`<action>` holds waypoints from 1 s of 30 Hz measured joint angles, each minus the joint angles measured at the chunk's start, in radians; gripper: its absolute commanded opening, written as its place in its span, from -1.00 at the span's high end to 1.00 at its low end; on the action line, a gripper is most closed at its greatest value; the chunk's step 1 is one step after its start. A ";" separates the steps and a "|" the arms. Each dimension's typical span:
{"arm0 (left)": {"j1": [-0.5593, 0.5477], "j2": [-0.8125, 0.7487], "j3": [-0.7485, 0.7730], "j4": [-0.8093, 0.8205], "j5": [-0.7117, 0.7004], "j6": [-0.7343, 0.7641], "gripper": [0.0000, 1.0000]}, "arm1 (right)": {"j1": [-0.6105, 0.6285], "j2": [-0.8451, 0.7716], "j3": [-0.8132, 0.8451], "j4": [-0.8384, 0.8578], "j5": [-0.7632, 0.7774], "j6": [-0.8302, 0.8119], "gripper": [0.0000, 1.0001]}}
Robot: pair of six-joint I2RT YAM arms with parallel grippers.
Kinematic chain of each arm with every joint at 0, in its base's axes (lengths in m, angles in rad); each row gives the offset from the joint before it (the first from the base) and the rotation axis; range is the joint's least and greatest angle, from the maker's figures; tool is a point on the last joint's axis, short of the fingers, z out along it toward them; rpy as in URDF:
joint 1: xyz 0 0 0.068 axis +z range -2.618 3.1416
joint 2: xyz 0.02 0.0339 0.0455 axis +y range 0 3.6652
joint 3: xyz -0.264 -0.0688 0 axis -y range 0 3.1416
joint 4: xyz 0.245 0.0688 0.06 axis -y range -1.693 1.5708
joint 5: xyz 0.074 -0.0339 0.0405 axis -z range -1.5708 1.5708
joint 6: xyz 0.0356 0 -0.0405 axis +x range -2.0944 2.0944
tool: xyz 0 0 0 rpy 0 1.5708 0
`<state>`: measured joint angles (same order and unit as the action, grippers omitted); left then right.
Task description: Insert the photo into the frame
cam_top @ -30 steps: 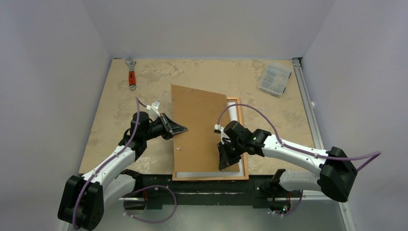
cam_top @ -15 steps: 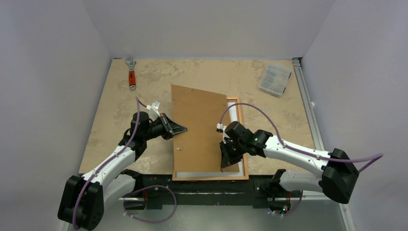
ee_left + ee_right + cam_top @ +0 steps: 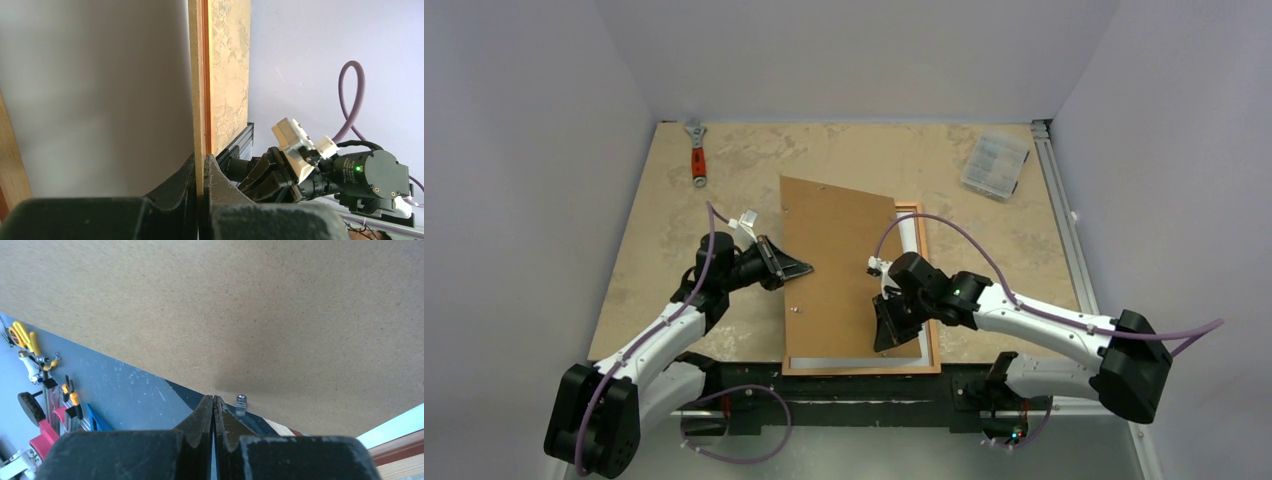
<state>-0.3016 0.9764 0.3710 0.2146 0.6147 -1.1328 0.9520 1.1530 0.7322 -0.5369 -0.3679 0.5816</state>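
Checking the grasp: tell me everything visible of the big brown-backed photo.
The large rectangular brown-backed photo shows its plain fibreboard-like back, picture side hidden. It sits skewed over the thin orange-brown wooden frame. The left claw is shut on its left edge; the shut right claw is at its front edge.

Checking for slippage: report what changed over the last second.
The right gripper, jaws shut, edged slightly left at the front edge of the brown-backed rectangular photo print. Nothing was taken hold of or let go. Unchanged: the left gripper clamped on the print's left edge, and the print tilted over the thin orange-brown wooden frame.
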 measured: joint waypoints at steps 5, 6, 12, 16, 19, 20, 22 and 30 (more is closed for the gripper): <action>0.000 0.002 0.000 -0.002 0.000 0.000 1.00 | 0.006 0.027 -0.023 0.006 0.001 0.006 1.00; 0.000 0.003 0.000 -0.002 0.000 0.000 1.00 | 0.008 0.031 -0.029 0.006 0.001 0.007 1.00; 0.000 0.011 0.000 -0.007 -0.002 0.000 1.00 | 0.010 0.037 -0.037 0.003 0.019 0.011 1.00; 0.000 0.012 0.000 -0.008 -0.007 0.001 1.00 | 0.011 0.037 -0.037 -0.011 0.066 0.014 1.00; 0.000 0.013 0.000 -0.010 -0.010 0.003 1.00 | 0.012 0.037 -0.037 -0.029 0.108 0.019 1.00; 0.000 0.013 0.000 -0.012 -0.010 0.003 1.00 | 0.012 0.037 -0.036 -0.034 0.120 0.019 1.00; 0.000 0.014 0.000 -0.014 -0.010 0.003 1.00 | 0.012 0.037 -0.034 -0.040 0.138 0.021 1.00; 0.000 0.022 0.000 -0.013 -0.004 0.003 1.00 | 0.008 -0.064 -0.027 -0.055 0.169 0.046 1.00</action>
<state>-0.3016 0.9985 0.3710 0.2020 0.6106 -1.1294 0.9604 1.0885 0.7055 -0.5919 -0.1989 0.6277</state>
